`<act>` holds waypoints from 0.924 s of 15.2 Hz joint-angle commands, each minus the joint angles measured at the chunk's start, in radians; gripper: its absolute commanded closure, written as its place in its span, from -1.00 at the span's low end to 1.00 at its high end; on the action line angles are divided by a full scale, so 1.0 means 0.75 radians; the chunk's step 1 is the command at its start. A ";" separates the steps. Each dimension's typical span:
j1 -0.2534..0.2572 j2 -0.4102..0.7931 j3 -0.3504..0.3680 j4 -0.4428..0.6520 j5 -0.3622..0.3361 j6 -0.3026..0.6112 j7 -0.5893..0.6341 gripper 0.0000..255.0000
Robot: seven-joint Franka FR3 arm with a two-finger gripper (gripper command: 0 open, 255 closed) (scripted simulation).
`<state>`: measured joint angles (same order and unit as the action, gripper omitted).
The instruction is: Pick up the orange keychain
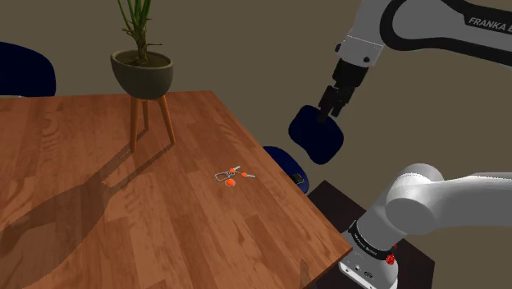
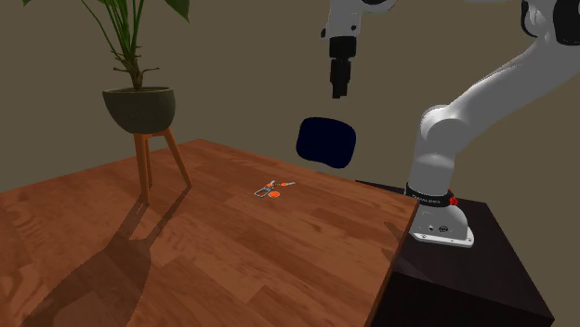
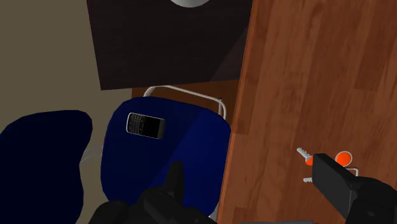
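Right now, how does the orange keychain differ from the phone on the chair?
The keychain lies on the wooden table; the phone lies on the blue chair seat. The keychain is orange with silvery keys; the phone is black with a keypad. Both lie flat, clear of the gripper.

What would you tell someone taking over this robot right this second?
Gripper: open and empty, high up beside the table, over a blue chair.
Keychain: orange, lying flat on the table near the edge by the chair, with nothing touching it.
Done: nothing yet; the keychain is not gripped.
Left: bring the gripper over the keychain, lower it, close on the keychain and lift.
Note: a phone lies on the chair seat; it is not part of the job.
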<state>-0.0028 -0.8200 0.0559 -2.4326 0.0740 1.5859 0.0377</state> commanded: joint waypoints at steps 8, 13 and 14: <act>0.020 0.088 0.225 -0.121 0.146 0.237 0.316 -1.00; 0.021 0.236 0.394 -0.139 0.225 0.428 0.541 -1.00; 0.018 0.274 0.428 -0.136 0.235 0.467 0.587 -1.00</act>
<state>0.0124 -0.6430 0.3498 -2.5365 0.2407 1.9046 0.4399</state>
